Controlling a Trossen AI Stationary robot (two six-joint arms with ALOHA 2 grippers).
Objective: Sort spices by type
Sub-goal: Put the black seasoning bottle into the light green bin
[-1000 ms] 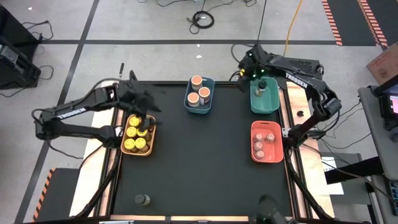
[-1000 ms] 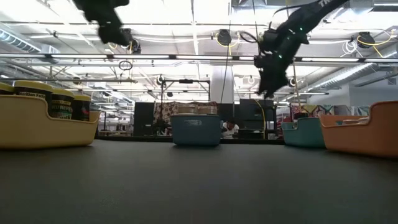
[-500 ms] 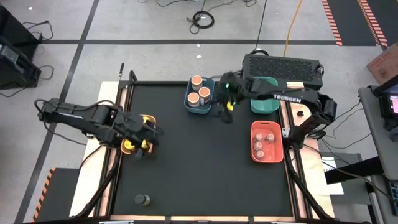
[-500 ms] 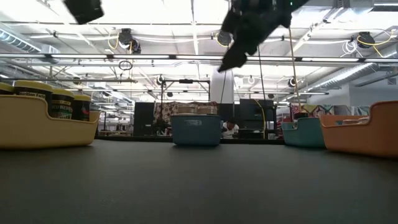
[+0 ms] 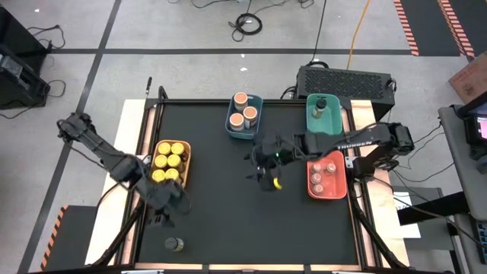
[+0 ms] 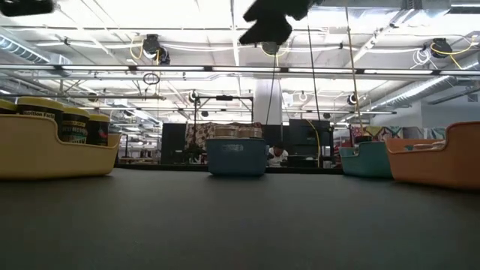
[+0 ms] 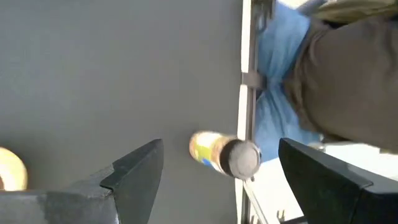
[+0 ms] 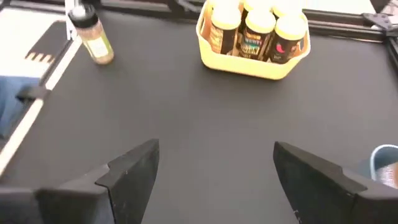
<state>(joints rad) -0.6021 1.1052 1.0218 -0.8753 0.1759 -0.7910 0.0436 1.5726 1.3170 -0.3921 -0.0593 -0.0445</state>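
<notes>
One small olive spice jar with a dark lid (image 5: 175,244) stands alone on the black mat near the front left corner; it also shows in the left wrist view (image 7: 224,154) and the right wrist view (image 8: 93,37). My left gripper (image 5: 165,207) hangs open above the mat between the yellow bin (image 5: 168,163) and that jar. My right gripper (image 5: 261,172) hangs open over the middle of the mat, left of the red bin (image 5: 327,173). Yellow-lidded jars fill the yellow bin, peach-topped jars sit in the blue bin (image 5: 244,116), pinkish-topped jars in the red bin, and one dark jar in the teal bin (image 5: 323,114).
The four bins stand along the mat's left, far and right sides, and the black mat (image 5: 236,221) between them is bare. A metal frame rail (image 7: 244,93) borders the mat close to the lone jar. A black box (image 5: 346,78) sits behind the teal bin.
My left gripper has swung from above the yellow bin toward the table's near edge, nearer the lone jar, turning as it went. My right gripper has swung from the teal bin at the far right toward the middle of the mat. Both have stayed open.
</notes>
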